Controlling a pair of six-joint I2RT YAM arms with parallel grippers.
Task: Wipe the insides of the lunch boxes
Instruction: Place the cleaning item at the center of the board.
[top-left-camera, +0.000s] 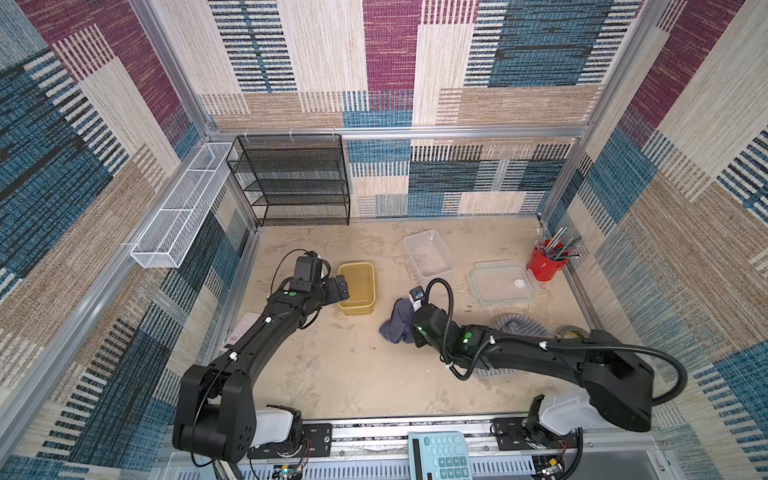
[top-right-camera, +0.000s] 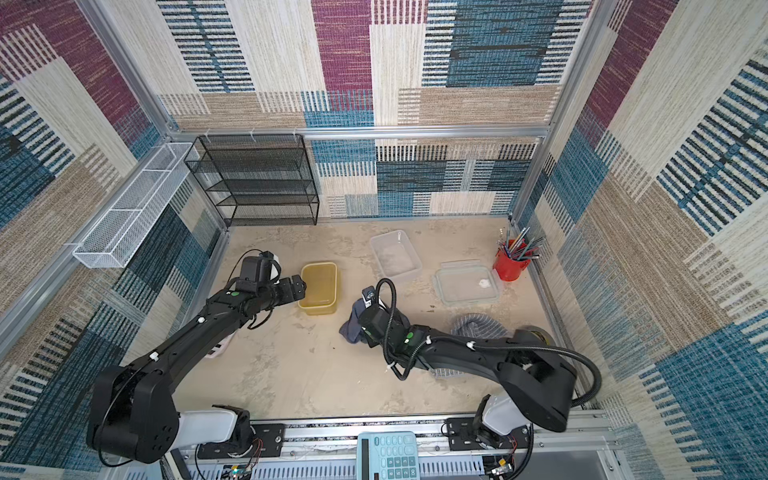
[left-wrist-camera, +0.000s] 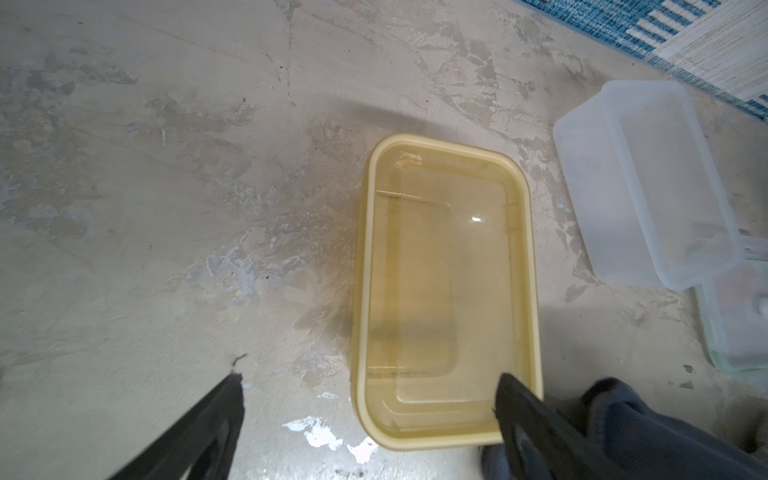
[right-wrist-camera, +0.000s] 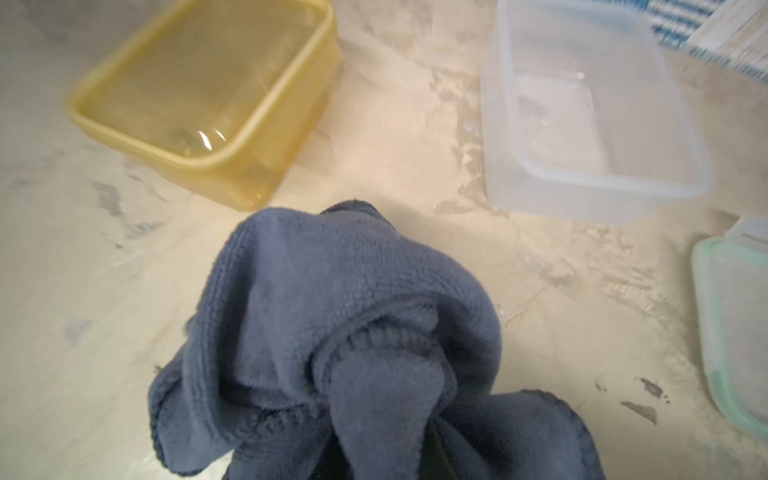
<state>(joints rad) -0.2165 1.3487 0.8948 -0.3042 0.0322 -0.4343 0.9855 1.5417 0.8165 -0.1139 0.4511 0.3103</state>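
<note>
Cloth (right-wrist-camera: 332, 311) is pinched in your right gripper (top-left-camera: 409, 322) at the middle of the surface (top-left-camera: 353, 374). Your left gripper (left-wrist-camera: 370, 376) stands spread, partly over the amber box (top-left-camera: 356, 286), which sits toward the left edge. Find the clear box (top-left-camera: 428, 257) nearer the far edge.

Two lunch boxes (top-left-camera: 357, 286) (top-left-camera: 428, 253), one lid (top-left-camera: 500, 282), two cloths (top-left-camera: 397, 324) (top-left-camera: 521, 326), one pen cup (top-left-camera: 544, 264), perhaps two calculators (top-left-camera: 442, 457) (top-left-camera: 245, 328).

Glossy amber plastic box (left-wrist-camera: 446, 291), frosted clear plastic box (right-wrist-camera: 582, 124), napped blue cloth (right-wrist-camera: 332, 311), matt mottled tabletop (left-wrist-camera: 166, 208)
</note>
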